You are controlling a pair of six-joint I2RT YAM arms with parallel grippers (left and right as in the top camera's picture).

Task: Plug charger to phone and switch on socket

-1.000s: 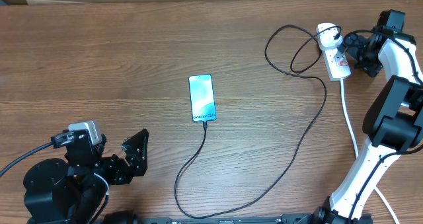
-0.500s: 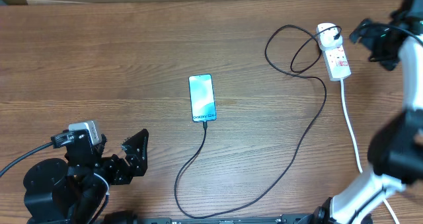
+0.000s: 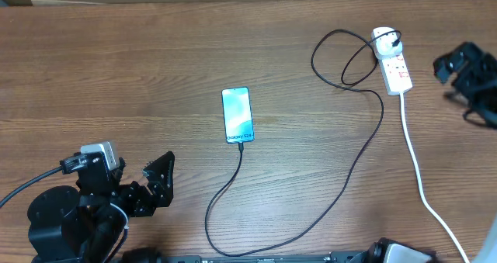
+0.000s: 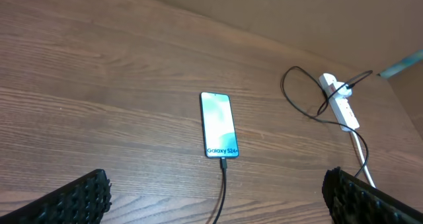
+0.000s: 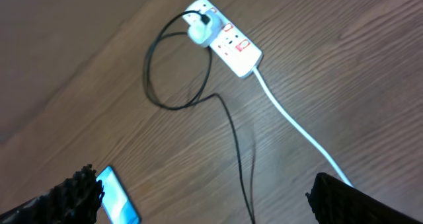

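The phone (image 3: 238, 115) lies screen up mid-table, its light-blue screen lit. The charger's black cable (image 3: 353, 166) has its tip in the phone's near end (image 3: 241, 144). It loops along the front and up to a plug (image 3: 385, 39) seated in the white socket strip (image 3: 394, 67). My right gripper (image 3: 464, 67) is open and empty, to the right of the strip and apart from it. My left gripper (image 3: 159, 181) is open and empty at the front left. The left wrist view shows the phone (image 4: 218, 133) and the strip (image 4: 342, 102). The right wrist view shows the strip (image 5: 229, 40), the plug (image 5: 199, 31) and the phone (image 5: 119, 196).
The strip's thick white cord (image 3: 418, 174) runs from the strip toward the front right corner; it also shows in the right wrist view (image 5: 297, 131). The black cable makes a loose loop (image 3: 342, 61) left of the strip. The brown wooden table (image 3: 116, 77) bears nothing else.
My right gripper has pulled away from the socket strip, moving right and toward the front. The left arm, phone and cable have not moved.
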